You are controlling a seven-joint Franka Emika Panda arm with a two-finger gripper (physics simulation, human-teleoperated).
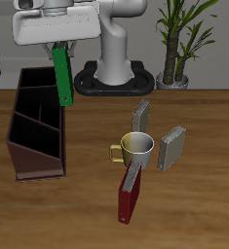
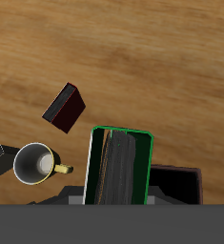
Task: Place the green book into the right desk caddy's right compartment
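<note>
I have the green book (image 1: 63,78) gripped in my claw (image 1: 59,49), hanging on end above the caddy (image 1: 33,126), at its 1 o'clock corner. Carrying step; next I'd line it over the right compartment and lower.
</note>
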